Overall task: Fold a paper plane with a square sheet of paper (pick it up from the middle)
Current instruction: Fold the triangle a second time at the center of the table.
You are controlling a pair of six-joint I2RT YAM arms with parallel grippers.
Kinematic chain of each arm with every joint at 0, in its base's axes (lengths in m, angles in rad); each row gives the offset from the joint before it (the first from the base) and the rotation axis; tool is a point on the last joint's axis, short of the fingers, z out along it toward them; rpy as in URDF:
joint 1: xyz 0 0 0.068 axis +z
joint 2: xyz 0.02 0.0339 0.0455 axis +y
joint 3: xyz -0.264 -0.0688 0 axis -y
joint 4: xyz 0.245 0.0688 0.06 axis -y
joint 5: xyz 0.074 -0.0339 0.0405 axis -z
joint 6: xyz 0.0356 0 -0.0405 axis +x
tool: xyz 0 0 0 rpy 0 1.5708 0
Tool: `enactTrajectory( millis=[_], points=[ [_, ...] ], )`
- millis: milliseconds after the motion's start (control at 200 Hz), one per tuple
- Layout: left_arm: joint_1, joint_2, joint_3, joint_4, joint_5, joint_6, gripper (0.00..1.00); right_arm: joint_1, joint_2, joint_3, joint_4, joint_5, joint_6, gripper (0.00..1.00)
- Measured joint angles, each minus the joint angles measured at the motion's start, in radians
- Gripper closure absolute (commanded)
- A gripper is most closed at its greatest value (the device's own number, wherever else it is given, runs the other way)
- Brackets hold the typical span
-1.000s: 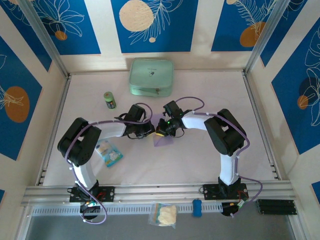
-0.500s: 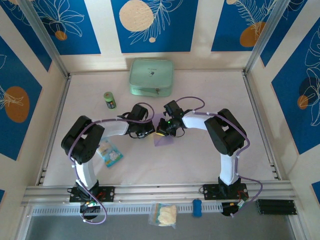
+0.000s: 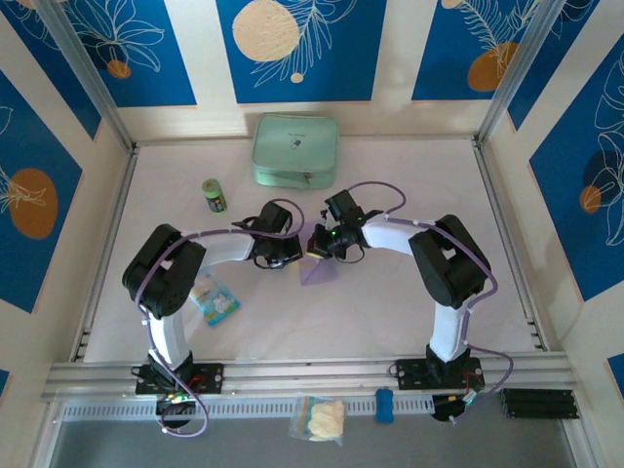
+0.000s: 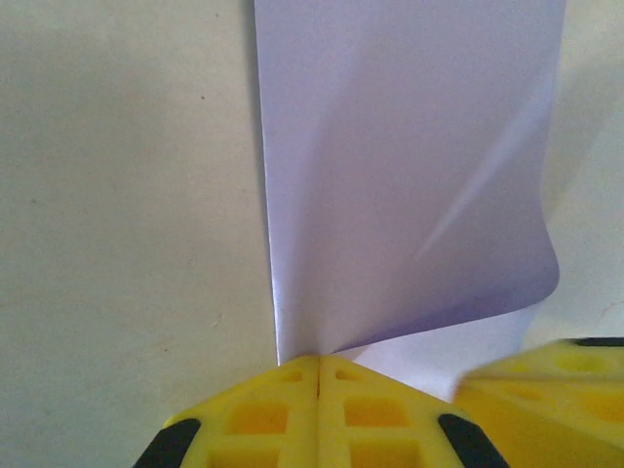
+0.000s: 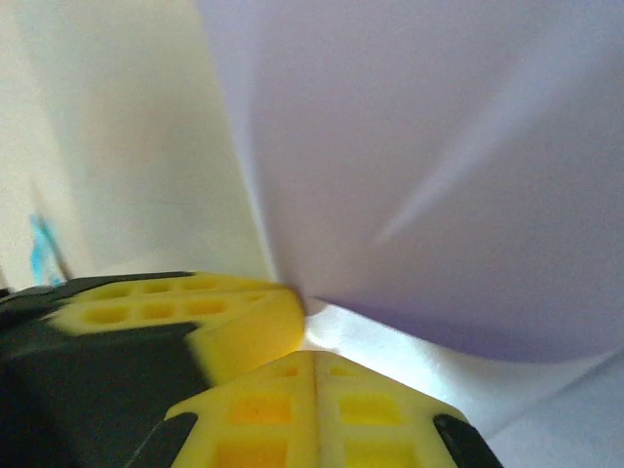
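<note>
both arms have their grippers in nearly the same place in the top frame as a second ago, and the lavender paper sheet (image 3: pixel 320 272) has stayed with them. it sits near the centre of the table (image 3: pixel 390 312).

in the left wrist view the left gripper (image 4: pixel 318 363) has its yellow pads pressed together on a corner of the sheet. the sheet runs up the frame from there, with a soft diagonal crease and a curled edge at lower right. the right gripper (image 5: pixel 314 359) also has its pads together. the sheet's pale underside seems to run into their seam, so i judge it is pinched there too, just beside the left one.

the paper looks very light and limp, bowing wherever it is unsupported. it should crease readily, but it could tear or crumple if the two pinches pull apart, and slip free if either loosens. holds near a corner or edge, as now, leave the middle free for a fold.

counting from the bottom of the top frame upward:
- one clear bag (image 3: pixel 319 419) with pale contents
- one small blue object (image 3: pixel 384 405)
- one blue-and-white snack packet (image 3: pixel 213 298)
- one sheet between two grippers
- one green can (image 3: pixel 214 196)
- one mint-green pouch (image 3: pixel 295 149) at upper centre
</note>
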Motion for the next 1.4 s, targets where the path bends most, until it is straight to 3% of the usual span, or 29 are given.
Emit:
enactTrajectory(
  millis=[910, 1401],
  points=[
    [-0.002, -0.001, 0.080, -0.131, -0.043, 0.079, 0.98, -0.023, 0.036, -0.057, 0.031, 0.005, -0.029, 1.00],
    [-0.069, -0.089, -0.045, -0.014, 0.069, -0.002, 0.97, -0.022, 0.039, -0.054, 0.023, 0.007, -0.006, 1.00]
  ],
)
